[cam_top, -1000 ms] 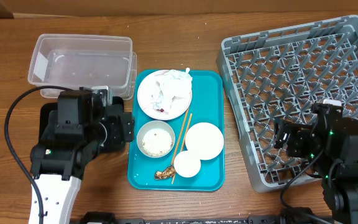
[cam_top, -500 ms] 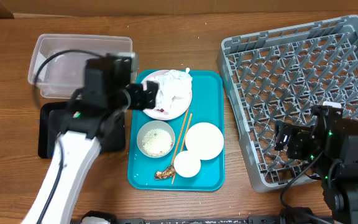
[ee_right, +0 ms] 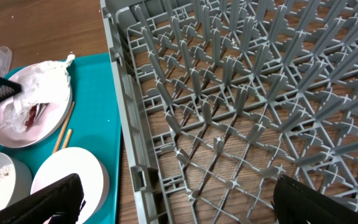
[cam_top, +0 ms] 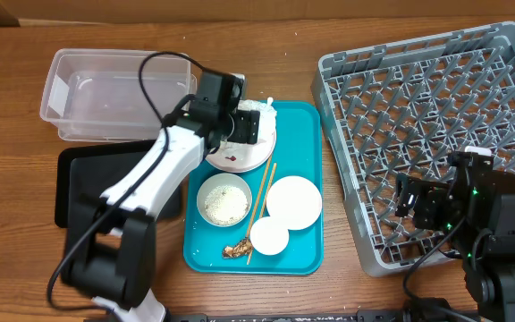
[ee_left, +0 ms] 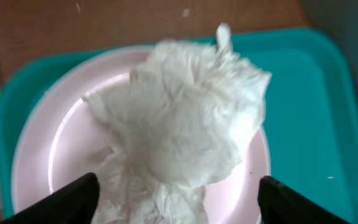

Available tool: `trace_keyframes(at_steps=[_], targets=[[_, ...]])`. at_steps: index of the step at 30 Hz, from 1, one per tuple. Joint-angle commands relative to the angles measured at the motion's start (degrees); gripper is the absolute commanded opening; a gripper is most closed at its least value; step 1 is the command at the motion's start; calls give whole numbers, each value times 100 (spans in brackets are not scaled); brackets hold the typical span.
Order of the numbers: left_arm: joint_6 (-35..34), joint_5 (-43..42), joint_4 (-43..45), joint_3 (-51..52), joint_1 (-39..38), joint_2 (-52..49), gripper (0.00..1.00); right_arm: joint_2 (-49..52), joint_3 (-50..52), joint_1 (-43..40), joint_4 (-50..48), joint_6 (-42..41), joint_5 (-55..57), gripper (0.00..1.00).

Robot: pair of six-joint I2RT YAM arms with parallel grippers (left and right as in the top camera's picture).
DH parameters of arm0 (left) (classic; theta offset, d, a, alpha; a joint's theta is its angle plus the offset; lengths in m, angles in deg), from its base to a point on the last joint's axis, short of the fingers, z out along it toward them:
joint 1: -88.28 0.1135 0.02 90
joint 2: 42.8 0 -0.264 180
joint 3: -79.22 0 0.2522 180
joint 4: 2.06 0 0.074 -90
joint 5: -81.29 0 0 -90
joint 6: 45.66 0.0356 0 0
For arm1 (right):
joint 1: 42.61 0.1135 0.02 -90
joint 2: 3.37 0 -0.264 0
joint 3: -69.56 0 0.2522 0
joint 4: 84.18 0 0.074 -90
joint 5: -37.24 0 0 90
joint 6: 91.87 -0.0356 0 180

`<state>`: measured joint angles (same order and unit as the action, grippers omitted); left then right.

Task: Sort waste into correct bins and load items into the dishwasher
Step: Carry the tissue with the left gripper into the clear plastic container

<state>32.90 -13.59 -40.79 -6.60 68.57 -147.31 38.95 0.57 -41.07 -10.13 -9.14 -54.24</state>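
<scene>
Fingers apart, the left hand (ee_left: 178, 200) is hovering over the soft, light napkin (ee_left: 185, 118); pinching its raised middle is looking safest

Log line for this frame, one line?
left gripper: open over napkin on large plate | right gripper: open above dish rack | nothing held

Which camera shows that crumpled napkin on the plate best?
The left wrist camera: the napkin fills its picture, creases clear. Overhead, the left arm hides much of it; the right wrist view shows it small, at the edge.
</scene>
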Motion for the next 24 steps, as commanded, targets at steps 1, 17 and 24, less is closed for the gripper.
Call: trace_keyframes(at_steps=[1, 17, 24], targets=[[-105, -199, -7, -109, -22, -396, 71, -46, -168, 11, 2, 42, 37, 100], [-98, -203, -979, -680, 48, -66, 4, -46, -168, 11, 48, 44, 39, 100], [-101, 468, -1364, -1182, 645, 835, 4, -46, -168, 11, 59, 44, 39, 100]])
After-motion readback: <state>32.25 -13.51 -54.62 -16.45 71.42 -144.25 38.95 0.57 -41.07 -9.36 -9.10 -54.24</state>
